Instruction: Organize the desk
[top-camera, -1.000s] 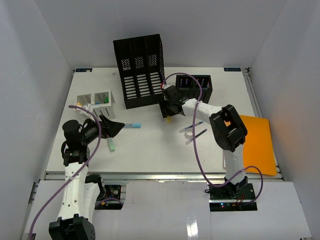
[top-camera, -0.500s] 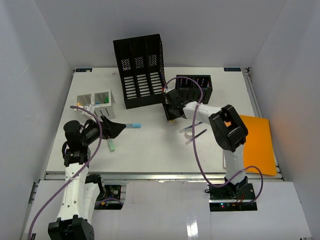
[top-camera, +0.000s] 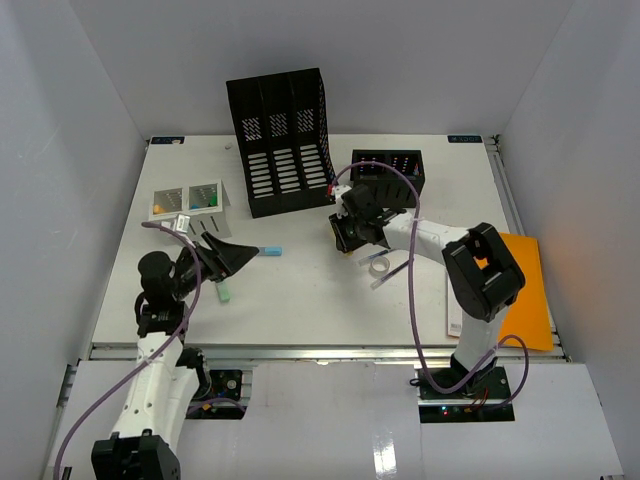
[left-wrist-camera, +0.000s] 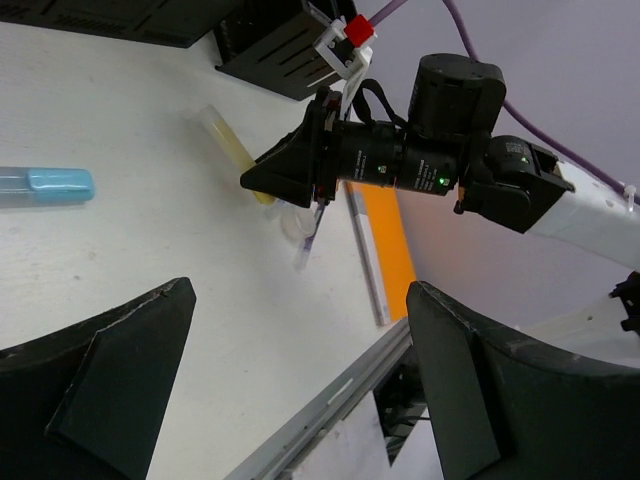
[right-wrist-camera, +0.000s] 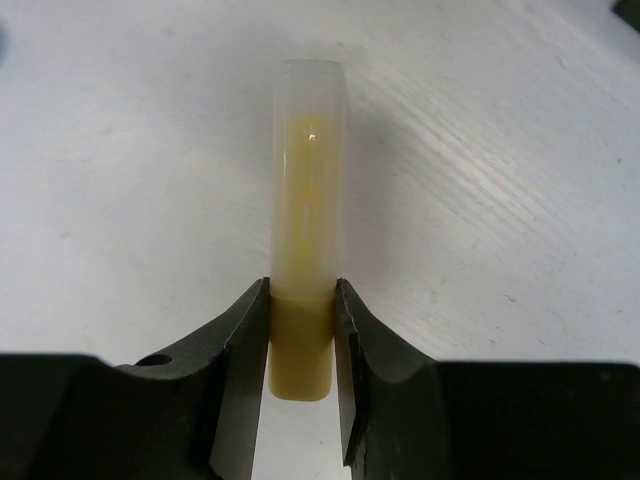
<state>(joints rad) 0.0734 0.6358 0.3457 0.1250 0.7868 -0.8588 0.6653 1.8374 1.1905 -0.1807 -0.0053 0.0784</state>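
A black file rack (top-camera: 283, 140) and a mesh box (top-camera: 390, 172) stand just behind me, toward the far edge of the desk (top-camera: 300, 300). A tape ring (top-camera: 379, 265) lies beside me. My right gripper (right-wrist-camera: 300, 300) reaches low over the desk's middle, jaws pinched on a yellow marker (right-wrist-camera: 308, 200). My left gripper (top-camera: 235, 257) hovers near the left edge, gaping wide and empty. Open tabletop runs to the front rail.

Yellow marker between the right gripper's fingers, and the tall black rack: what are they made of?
Yellow marker: looks plastic, frosted translucent barrel with an opaque yellow cap, slight sheen. Tall black rack: matte black, slotted and perforated walls; metal or moulded plastic, cannot tell which.
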